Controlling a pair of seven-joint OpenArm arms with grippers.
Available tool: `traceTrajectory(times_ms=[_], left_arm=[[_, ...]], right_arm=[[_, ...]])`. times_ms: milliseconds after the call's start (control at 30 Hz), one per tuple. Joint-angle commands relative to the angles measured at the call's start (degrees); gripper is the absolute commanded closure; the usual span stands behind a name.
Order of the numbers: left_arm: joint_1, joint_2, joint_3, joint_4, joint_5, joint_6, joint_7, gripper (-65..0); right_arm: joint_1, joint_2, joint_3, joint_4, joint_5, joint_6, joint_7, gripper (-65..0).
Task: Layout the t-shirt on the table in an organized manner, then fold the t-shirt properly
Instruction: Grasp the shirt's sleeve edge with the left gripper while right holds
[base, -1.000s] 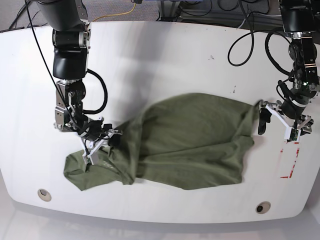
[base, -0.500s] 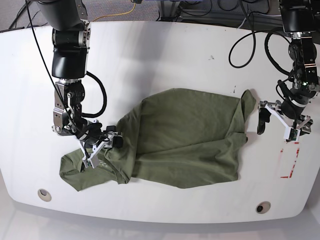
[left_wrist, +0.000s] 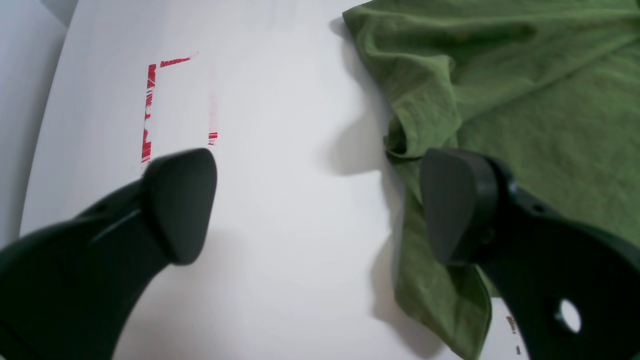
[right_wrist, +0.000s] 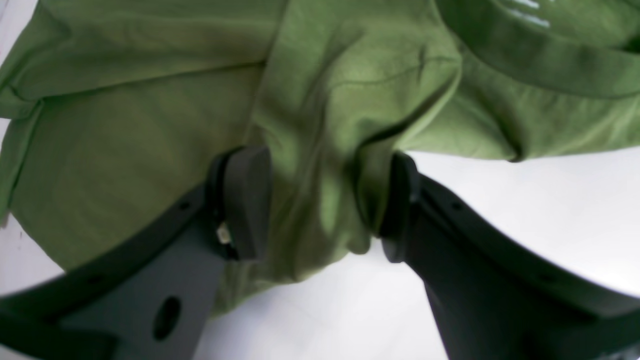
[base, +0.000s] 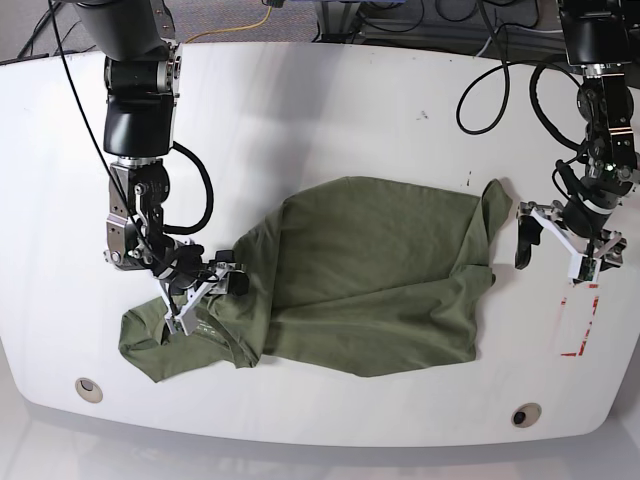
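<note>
The right gripper (base: 205, 292), lower left of the base view, has just let its jaws part; a fold of the t-shirt (base: 370, 280) now sits loosely between them. The shirt has dropped and settled rumpled across the middle of the table (base: 320, 120). At right, the left gripper (base: 555, 245) hangs spread, empty, beside the cloth's edge. Spreading looks unfinished.

The glossy white table (base: 330, 130) bears the rumpled olive t-shirt (base: 370, 280) beside red dashed marks (base: 580, 325).
</note>
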Motion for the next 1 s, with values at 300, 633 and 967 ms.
traceTrajectory(times_ms=[300, 633, 967], left_arm=[[-0.92, -1.08, -0.52, 1.05, -0.38, 0.21, -1.31, -62.2], [-0.92, -1.08, -0.52, 1.05, -0.38, 0.21, -1.31, -62.2], [-0.92, -1.08, -0.52, 1.05, -0.38, 0.21, -1.31, -62.2]], right_arm=[[1.64, 2.02, 0.12, 1.08, 0.86, 0.31, 1.25, -32.5], [1.55, 3.25, 0.39, 1.08, 0.86, 0.31, 1.25, -31.9], [1.55, 2.98, 0.12, 0.99, 0.86, 0.49, 1.16, -1.9]])
